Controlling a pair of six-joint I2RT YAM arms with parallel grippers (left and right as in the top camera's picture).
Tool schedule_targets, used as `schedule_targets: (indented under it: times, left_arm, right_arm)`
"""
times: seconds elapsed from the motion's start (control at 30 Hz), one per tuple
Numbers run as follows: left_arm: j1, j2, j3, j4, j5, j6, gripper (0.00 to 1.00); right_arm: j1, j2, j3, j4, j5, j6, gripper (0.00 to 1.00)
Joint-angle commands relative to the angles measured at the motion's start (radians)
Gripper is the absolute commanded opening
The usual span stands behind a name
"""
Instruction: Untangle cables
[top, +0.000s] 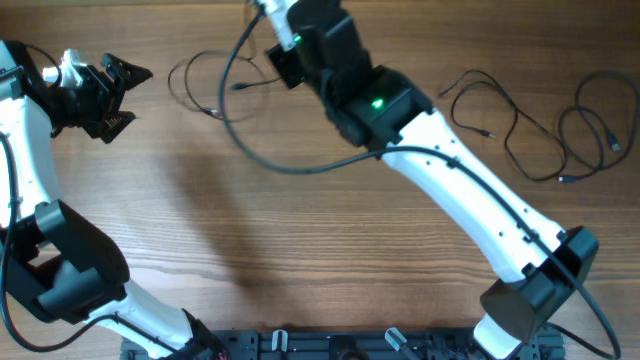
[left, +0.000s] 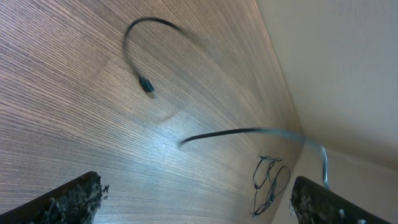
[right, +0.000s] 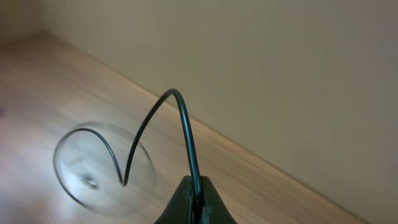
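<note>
My right gripper (right: 194, 198) is shut on a thin black cable (right: 186, 134). The cable arches up from the jaws, drops to the table and ends in a blurred loop with a small plug (right: 92, 182). In the overhead view this gripper (top: 262, 10) is at the table's far edge, with the loop (top: 190, 75) and plug (top: 240, 88) to its left. My left gripper (top: 130, 98) is open and empty above the table's far left. Its view (left: 196, 194) shows the plug end (left: 147, 86) lying ahead. More loose cables (top: 520, 125) lie at the far right.
A thicker black arm wire (top: 250, 145) sweeps across the table's middle below the right wrist. The wooden table (top: 300, 250) meets a beige wall (right: 280, 74) at the far edge. The far-right cables appear as a small tangle in the left wrist view (left: 268, 183).
</note>
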Motion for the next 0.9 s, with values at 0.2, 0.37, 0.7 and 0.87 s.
schedule_targets:
  times: [0.2, 0.37, 0.7, 0.87]
  left_arm:
    - [0.001, -0.002, -0.003, 0.000, 0.000, 0.021, 1.00]
    - [0.001, -0.002, -0.003, 0.000, 0.000, 0.021, 1.00]
    - [0.001, -0.002, -0.003, 0.000, 0.000, 0.021, 1.00]
    - [0.001, -0.002, -0.003, 0.000, 0.000, 0.021, 1.00]
  right_arm:
    - [-0.143, -0.006, -0.003, -0.120, -0.285, 0.095, 0.04]
    - [-0.152, 0.027, -0.014, -0.114, -0.494, 0.080, 0.04]
    - [-0.187, -0.140, -0.008, -0.127, -0.140, 0.077, 0.04]
    - [-0.197, -0.350, -0.008, -0.177, -0.081, -0.002, 0.04]
